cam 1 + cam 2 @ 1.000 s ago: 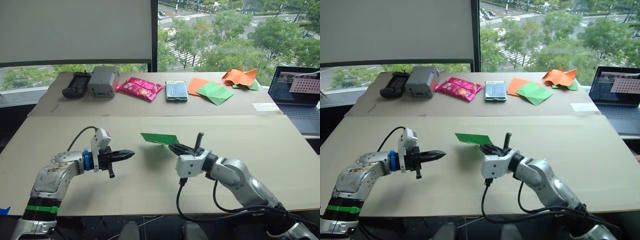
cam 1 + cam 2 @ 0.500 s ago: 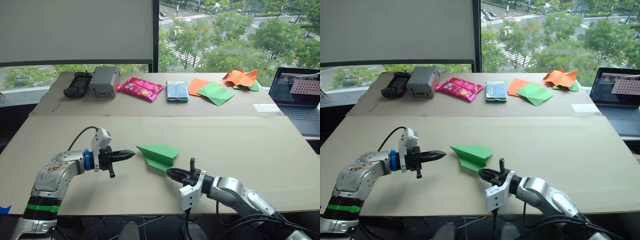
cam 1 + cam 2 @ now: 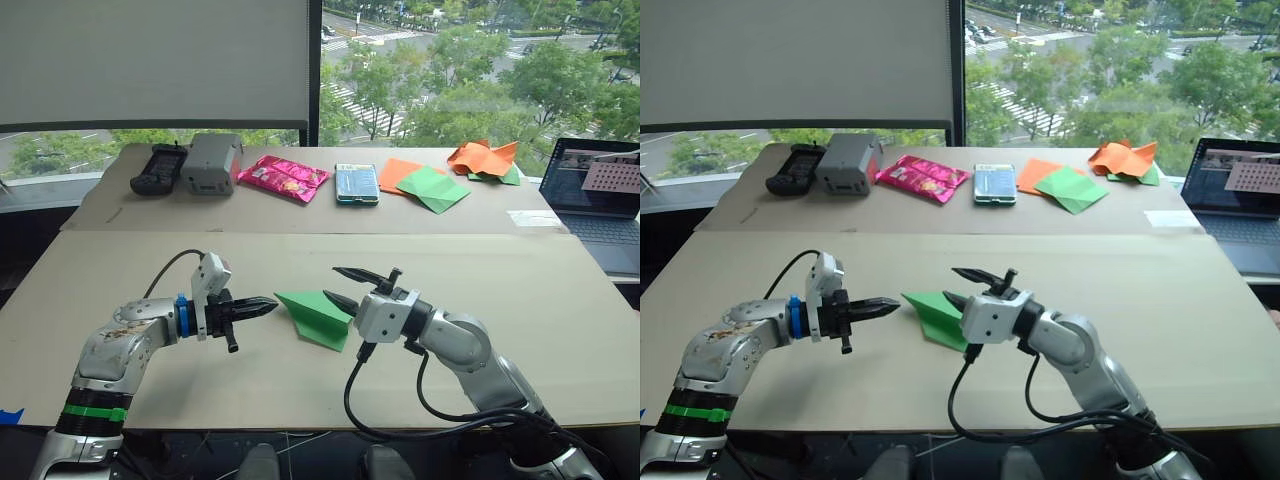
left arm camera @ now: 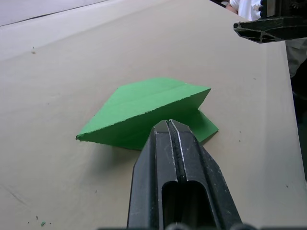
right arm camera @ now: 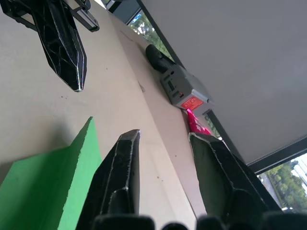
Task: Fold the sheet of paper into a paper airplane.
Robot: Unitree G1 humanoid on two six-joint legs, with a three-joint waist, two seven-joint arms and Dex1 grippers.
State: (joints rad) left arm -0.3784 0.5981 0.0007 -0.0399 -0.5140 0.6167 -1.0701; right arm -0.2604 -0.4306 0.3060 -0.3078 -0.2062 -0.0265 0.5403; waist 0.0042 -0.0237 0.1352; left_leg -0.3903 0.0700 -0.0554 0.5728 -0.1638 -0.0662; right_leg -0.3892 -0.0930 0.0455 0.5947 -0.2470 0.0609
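The sheet of paper lies folded on the table as a bright green pointed wedge, the paper airplane [image 3: 315,318]. Its point faces my left gripper [image 3: 268,305], which is shut and empty, a short way off the tip. In the left wrist view the airplane [image 4: 144,108] lies just beyond the shut fingers [image 4: 168,132]. My right gripper [image 3: 341,286] is open at the wedge's wide right end, with nothing between its fingers. In the right wrist view the green paper [image 5: 48,187] lies under one finger.
Along the far table stand a black remote [image 3: 152,172], a grey box [image 3: 208,163], a pink packet [image 3: 283,178], a teal pack [image 3: 356,183], orange and dull green sheets [image 3: 432,187] and a crumpled orange-green heap [image 3: 483,160]. A laptop [image 3: 600,195] is at the right.
My right gripper held the green paper above the table, let it go, dipped toward the front edge, then rose open beside it. The paper now lies on the table. The left gripper moved slightly right.
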